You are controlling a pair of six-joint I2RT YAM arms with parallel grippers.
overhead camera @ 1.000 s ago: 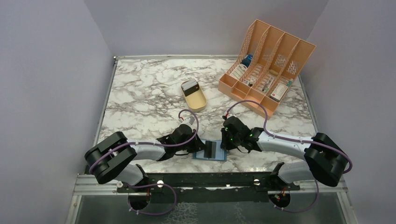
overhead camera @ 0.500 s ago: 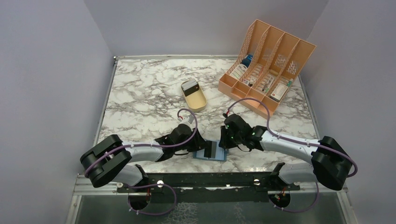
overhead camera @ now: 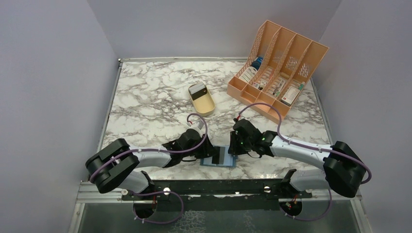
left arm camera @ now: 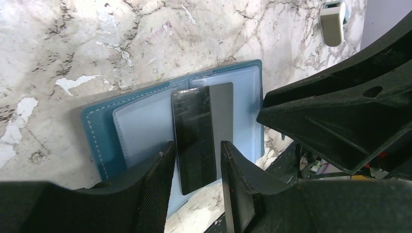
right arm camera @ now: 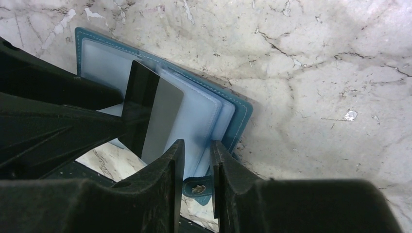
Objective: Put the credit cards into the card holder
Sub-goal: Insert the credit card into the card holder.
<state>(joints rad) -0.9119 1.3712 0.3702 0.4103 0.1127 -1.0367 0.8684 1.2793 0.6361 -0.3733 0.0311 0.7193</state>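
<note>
Card holder [left arm camera: 141, 126] lies opened flat on the marble table [overhead camera: 145, 97], close to the near edge, between the two arms. Its pale blue pocket faces look up and the darker teal back shows as a stitched border around them. A dark card [left arm camera: 197, 136] lies along the middle of it; one long half is glossy black and the other is grey. The near end of the card lies about at the edge of the holder. Whether the far end sits inside a pocket I cannot tell.

The left gripper [left arm camera: 197, 145] stands at this near end with its jaws moderately apart, one finger by the card's black long edge and the other over its grey half. The right gripper [right arm camera: 197, 145] is low over the opposite side of the holder. Its jaws are only a little apart and the pale blue pages show through the narrow gap; if the pads touch a page I cannot tell.

Farther on the table is a tan oval tray [overhead camera: 209, 109], with a pale card [overhead camera: 197, 90] resting on its far end. Right of it stands an orange file rack [overhead camera: 277, 63] with small boxes in its slots
</note>
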